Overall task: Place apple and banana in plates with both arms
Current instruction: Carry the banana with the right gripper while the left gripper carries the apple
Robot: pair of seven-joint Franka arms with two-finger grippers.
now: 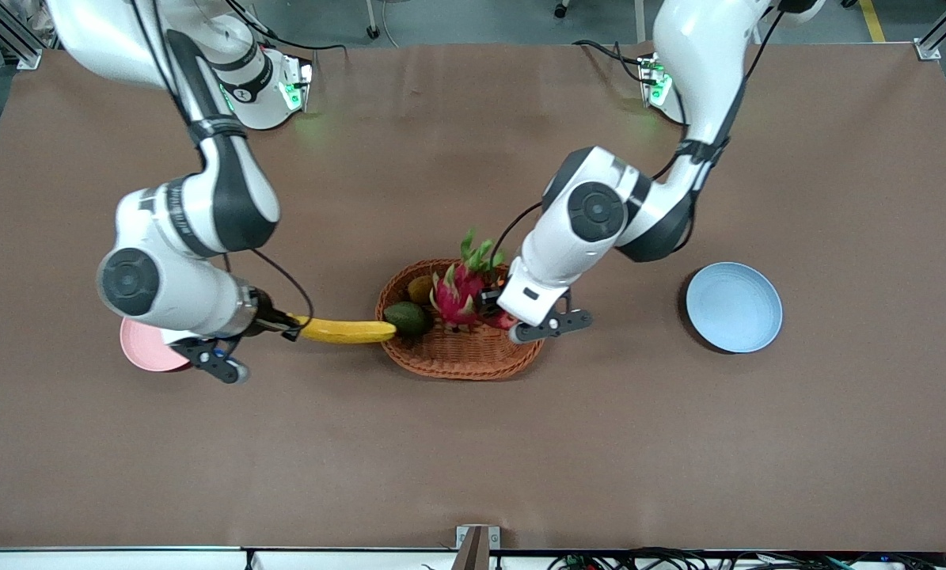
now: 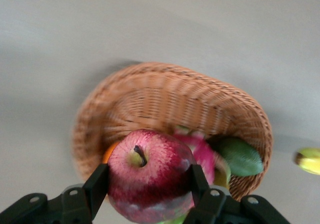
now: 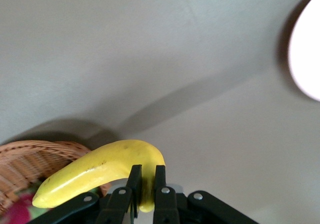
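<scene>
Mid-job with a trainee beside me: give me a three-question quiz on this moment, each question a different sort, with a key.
1. True or false: the left tool is shut on the apple above the wicker basket.
2. Multiple choice: the right tool grips the banana by A) its middle, B) one end, C) not at all.
3. Fill in: the plate partly hidden under the right arm is ____; the blue plate sits toward the left arm's end of the table.

Key
1. True; the fingers clamp the apple's sides.
2. B; the rest of the fruit points toward the basket.
3. Pink; the pink plate shows beside the right arm's wrist.
</scene>
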